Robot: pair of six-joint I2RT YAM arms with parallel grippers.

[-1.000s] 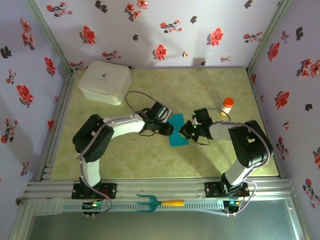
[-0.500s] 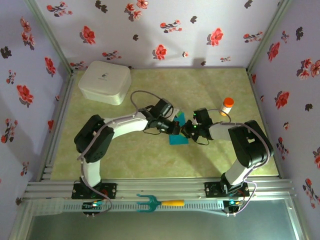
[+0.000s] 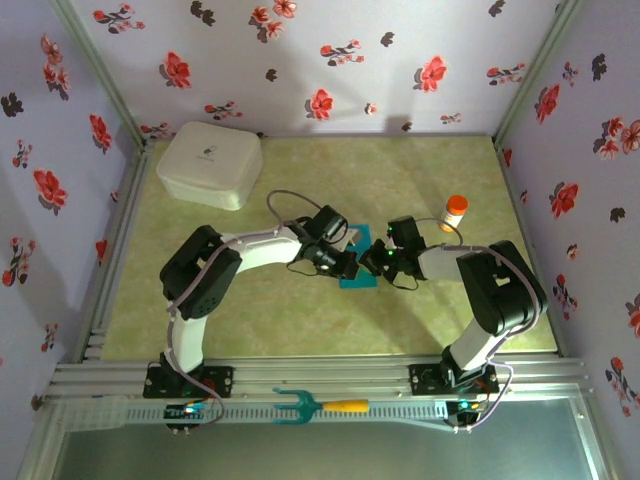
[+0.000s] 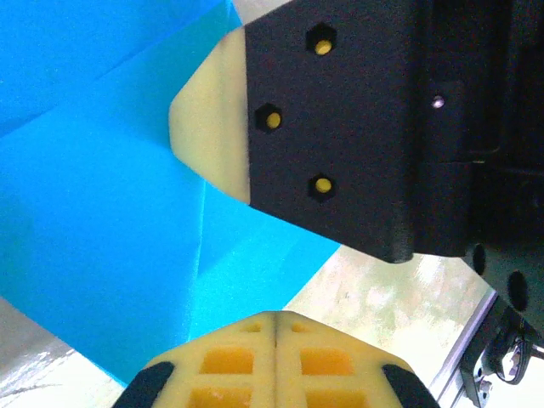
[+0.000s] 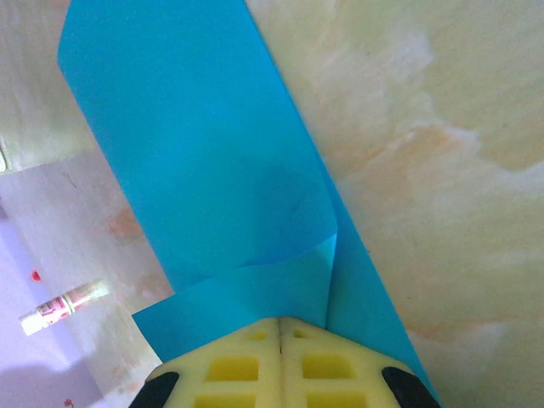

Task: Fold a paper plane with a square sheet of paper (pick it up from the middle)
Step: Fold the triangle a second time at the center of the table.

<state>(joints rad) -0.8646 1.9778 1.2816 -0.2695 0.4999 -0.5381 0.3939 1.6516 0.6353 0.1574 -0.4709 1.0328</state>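
- At mid-desk in the top view, the square sheet of paper lies between the 2 arms, mostly covered by their wrists, with a teal corner showing toward the near side.
- The left pincer comes in from the left and the right pincer from the right; their tips are just beside each other over the sheet.
- Left wrist view: the left pincer has its 2 yellow pads pressed together. The sheet reaches down to them, creased along its length — whether an edge is caught between them I cannot tell.
- Same view: the right pincer's cream fingertip rests against the sheet's upper edge.
- Right wrist view: the right pincer is closed, pinching a flap of the sheet that curls up off the desk into its pads, while the rest lies flat.
- An orange-capped bottle stands on the desk right of the sheet — a white lidded box sits in the far left corner.
- A teal fork-shaped tool lies on the near rail.
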